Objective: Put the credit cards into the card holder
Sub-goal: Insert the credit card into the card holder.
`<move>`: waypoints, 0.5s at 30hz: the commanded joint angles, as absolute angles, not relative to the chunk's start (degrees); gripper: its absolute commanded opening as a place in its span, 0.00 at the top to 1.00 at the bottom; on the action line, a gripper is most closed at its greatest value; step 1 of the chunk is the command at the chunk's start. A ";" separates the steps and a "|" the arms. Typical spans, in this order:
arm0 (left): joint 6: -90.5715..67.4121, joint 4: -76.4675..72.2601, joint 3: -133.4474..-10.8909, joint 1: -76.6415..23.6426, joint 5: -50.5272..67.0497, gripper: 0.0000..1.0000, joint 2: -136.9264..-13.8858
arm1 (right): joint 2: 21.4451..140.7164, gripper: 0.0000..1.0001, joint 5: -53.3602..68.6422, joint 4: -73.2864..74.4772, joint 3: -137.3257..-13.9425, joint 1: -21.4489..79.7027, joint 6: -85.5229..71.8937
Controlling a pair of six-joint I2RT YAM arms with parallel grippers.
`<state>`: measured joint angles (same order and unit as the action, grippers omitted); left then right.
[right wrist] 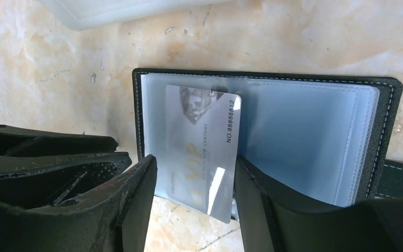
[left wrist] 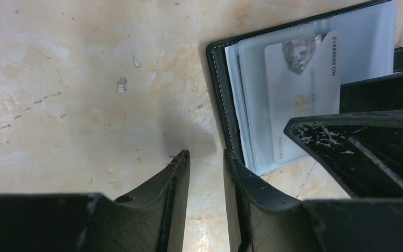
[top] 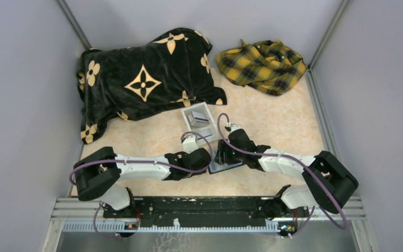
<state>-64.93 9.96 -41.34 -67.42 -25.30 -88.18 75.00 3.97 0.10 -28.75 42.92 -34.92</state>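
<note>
Nearest to the bases, the left gripper (left wrist: 204, 156) has its jaws only a little apart and holds nothing; one finger rests at the black edge of the open card holder (right wrist: 304, 142), which lies flat on the table (top: 283, 121) between the two arms. The right gripper (right wrist: 194, 159) stands wide over the near end of a silver card (right wrist: 204, 142), with one finger on each long side. I cannot tell whether it really presses the card or only stands around it. The card is only partly under the clear sleeve and sits a bit crooked, so I think a push from here may jam its far corner against the sleeve seam, or bend the thin plastic. If the left finger does not press well, the whole holder may slide away instead of taking the card. A loose hold may also let the card slip out. Further back, the white box (top: 186, 119) has more cards (top: 199, 121) waiting inside.
</note>
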 commanded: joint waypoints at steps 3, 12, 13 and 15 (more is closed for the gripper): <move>-66.48 9.01 -34.80 -67.62 -23.41 0.63 -89.42 | 79.14 0.42 -1.41 4.65 -31.78 46.69 -33.90; -67.31 2.75 -29.78 -67.51 -22.11 0.66 -88.94 | 83.46 0.34 -5.69 8.23 -34.86 50.30 -34.88; -67.31 1.67 -29.20 -67.58 -21.98 0.67 -88.98 | 84.02 0.33 -6.15 8.66 -35.35 50.86 -34.98; -67.38 -1.20 -27.41 -67.58 -21.61 0.74 -88.59 | 85.10 0.32 -7.37 9.90 -36.51 51.90 -35.15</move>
